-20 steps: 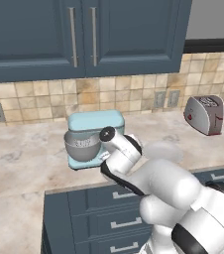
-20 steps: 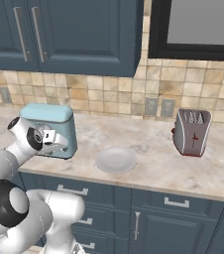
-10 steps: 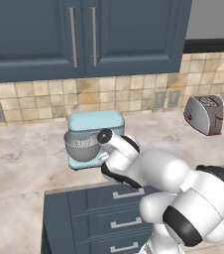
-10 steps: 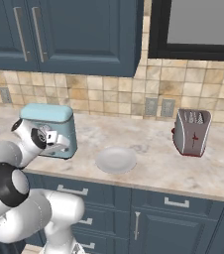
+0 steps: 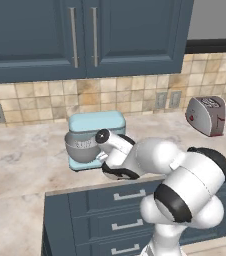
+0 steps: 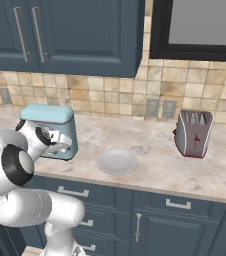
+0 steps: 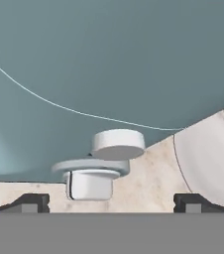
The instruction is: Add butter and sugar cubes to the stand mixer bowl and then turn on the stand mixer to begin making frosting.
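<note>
The light-blue stand mixer [image 5: 96,124] stands on the counter with its grey stand mixer bowl [image 5: 80,148] under the head. My gripper [image 6: 63,148] is held close against the mixer's [image 6: 49,118] near side, low near the base. In the hand view the blue body [image 7: 109,59] looms near, and a white knob [image 7: 115,145] on it sits just ahead of my gripper [image 7: 111,202]. The jaws stand open, nothing between them. The butter and the sugar cubes are out of view.
A round white plate [image 6: 116,161] lies on the counter right of the mixer and appears as a pale disc [image 7: 213,163] in the hand view. A silver toaster [image 6: 192,132] stands at the far right. Blue cabinets hang above the tiled wall.
My hand has edged in closer to the mixer's side while the elbow swung up and inward. The jaws stayed open; the mixer and plate have not moved.
</note>
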Tool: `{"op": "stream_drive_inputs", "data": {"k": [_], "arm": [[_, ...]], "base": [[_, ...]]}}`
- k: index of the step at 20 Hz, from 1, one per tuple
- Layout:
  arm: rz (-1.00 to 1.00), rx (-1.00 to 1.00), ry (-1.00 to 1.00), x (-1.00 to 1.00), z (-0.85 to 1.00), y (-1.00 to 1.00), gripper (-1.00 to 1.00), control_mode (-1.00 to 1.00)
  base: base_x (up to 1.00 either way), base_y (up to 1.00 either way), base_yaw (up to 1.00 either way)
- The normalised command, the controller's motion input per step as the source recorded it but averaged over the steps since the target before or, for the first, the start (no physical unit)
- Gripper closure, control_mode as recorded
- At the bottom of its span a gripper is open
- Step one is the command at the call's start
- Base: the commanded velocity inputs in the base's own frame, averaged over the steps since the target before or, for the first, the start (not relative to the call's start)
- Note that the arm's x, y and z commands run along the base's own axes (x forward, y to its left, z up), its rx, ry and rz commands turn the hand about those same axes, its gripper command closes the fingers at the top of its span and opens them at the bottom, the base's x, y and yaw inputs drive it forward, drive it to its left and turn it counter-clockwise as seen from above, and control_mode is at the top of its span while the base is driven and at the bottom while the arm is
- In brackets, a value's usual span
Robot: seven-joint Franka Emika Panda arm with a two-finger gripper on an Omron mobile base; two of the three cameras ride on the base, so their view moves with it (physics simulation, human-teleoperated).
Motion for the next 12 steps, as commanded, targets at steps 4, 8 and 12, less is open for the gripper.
{"op": "stream_drive_inputs", "data": {"k": [4, 8, 12], "arm": [[0.00, -0.01, 0.00, 0.21, -0.10, 0.06, -1.00, -1.00], [0.00, -0.04, 0.00, 0.15, -0.23, 0.00, -1.00, -1.00], [0.00, -0.05, 0.00, 0.14, -0.28, 0.00, -1.00, -1.00]], "base": [[0.00, 0.00, 0.00], [0.00, 0.00, 0.00], [0.00, 0.00, 0.00]]}}
